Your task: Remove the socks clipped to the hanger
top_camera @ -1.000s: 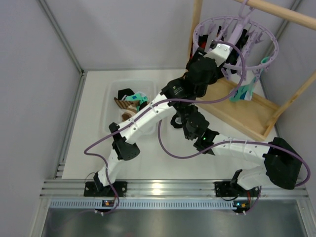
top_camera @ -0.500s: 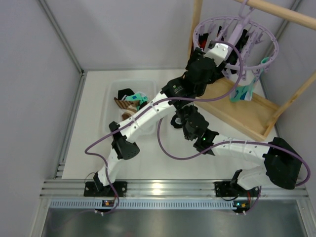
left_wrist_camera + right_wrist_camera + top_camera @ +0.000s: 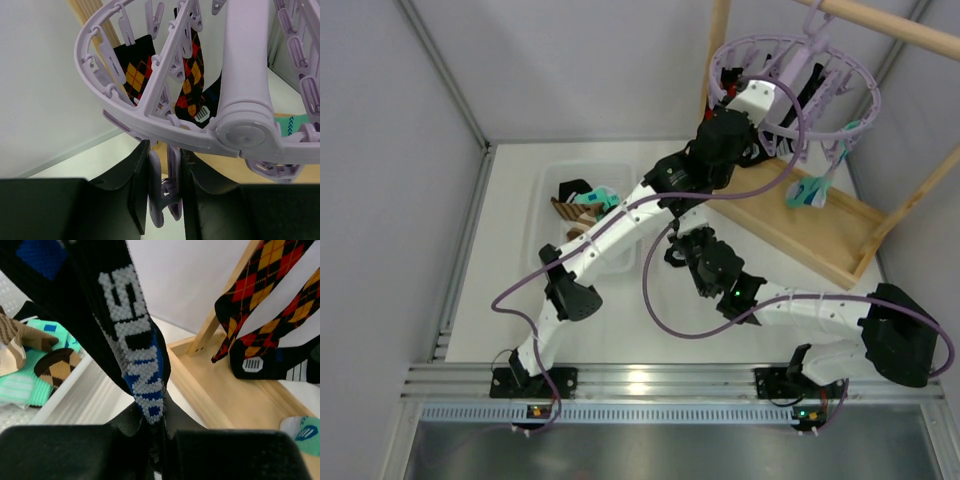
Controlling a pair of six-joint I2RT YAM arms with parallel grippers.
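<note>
**Peg squeezed above, black sock pinched below the hanger**

The left tool (image 3: 162,200) is up at the hanger (image 3: 150,117), on the rim nearest the arm bases. Its two dark fingers (image 3: 137,192) press in on either side of one lavender clip peg (image 3: 156,210), so it is closed around that peg. No fabric shows in the peg from the left wrist view, though its tip is partly hidden.

The right tool (image 3: 150,440) sits well below the hanger, off toward the bin side and under the left arm in the top view. It is clamped on a black sock (image 3: 135,365) with grey lettering and a blue patch.

The sock's long axis is what matters here. It runs from the right tool up and to the bin side, away from the hanger, and its upper end leaves the right wrist picture. Whether that end is free of its peg cannot be told.

If it is free, the right tool is the arm placed to carry it away from the hanger to the clear bin (image 3: 555,180) on the counter (image 3: 510,290), where other socks already lie. If not, pulling the sock would drag the hanger — the risk here.

Argyle socks (image 3: 132,67) hang clipped at the hanger's far side, and a teal sock (image 3: 807,192) dangles below its rim over the wooden frame (image 3: 820,240).
</note>
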